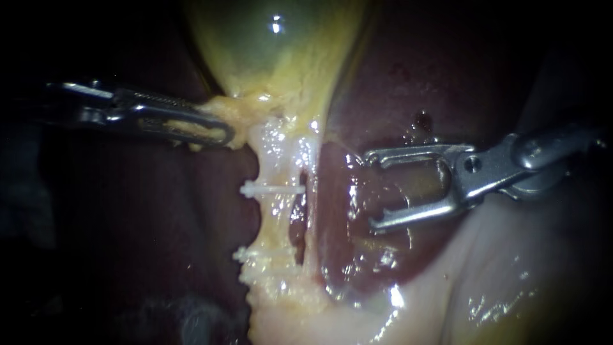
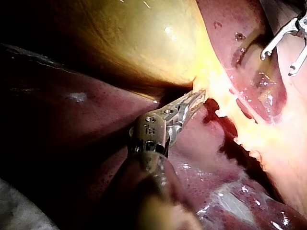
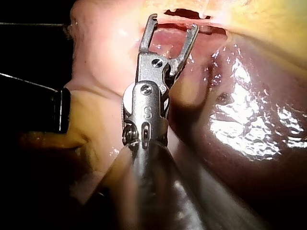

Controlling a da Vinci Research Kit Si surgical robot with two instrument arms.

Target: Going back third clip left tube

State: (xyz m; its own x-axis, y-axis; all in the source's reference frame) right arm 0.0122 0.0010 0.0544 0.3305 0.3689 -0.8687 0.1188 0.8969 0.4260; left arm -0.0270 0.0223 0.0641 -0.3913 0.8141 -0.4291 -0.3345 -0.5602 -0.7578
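Note:
The yellow-green gallbladder narrows into a pale, fatty tube running down the middle of the endoscope view. A white clip crosses this tube, and another white clip sits lower on it. My left instrument has its jaws shut on yellowish tissue at the gallbladder's neck. My right instrument stands to the right of the tube, apart from it and over the liver, its jaws wide open with nothing between them. It also shows far off in the left wrist view.
Dark red liver lies behind and to the right of the tube, wet and glistening. Pale tissue fills the lower right. A narrow dark gap runs along the tube's right side. The far left is dark.

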